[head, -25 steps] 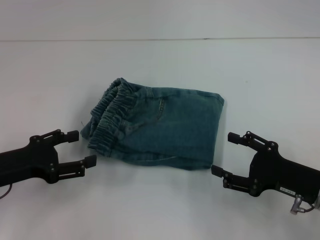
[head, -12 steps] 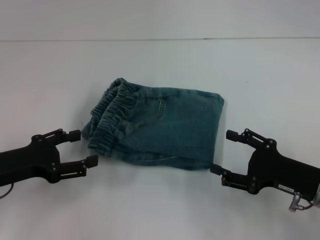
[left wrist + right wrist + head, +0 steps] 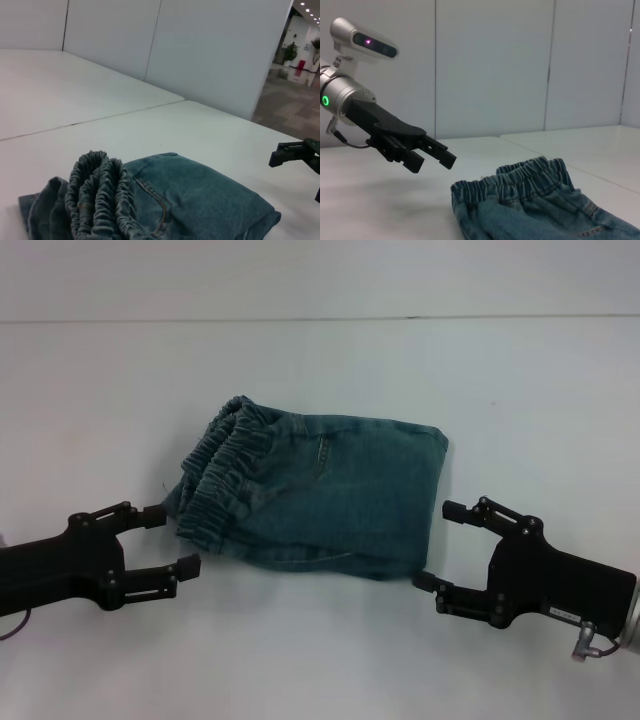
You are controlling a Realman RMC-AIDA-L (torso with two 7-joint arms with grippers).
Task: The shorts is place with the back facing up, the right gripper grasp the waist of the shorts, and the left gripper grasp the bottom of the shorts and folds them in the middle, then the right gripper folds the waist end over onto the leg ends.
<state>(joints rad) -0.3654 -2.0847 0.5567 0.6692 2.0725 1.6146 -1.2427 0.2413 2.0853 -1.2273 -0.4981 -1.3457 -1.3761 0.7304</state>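
On the white table (image 3: 100, 380) the shorts (image 3: 320, 495) lie folded, waist (image 3: 215, 480) toward my left, and my 2 grippers, left (image 3: 170, 540) and right (image 3: 435, 545), both released, have crept closer over the last second.

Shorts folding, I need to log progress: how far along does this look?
Both folds look done: the shorts lie as a compact bundle, the waist of the shorts stacked on the robot's left side. Nothing is in hand: the left gripper sits open by the waistband, and the right gripper open beside the folded edge. I see no folding step left.
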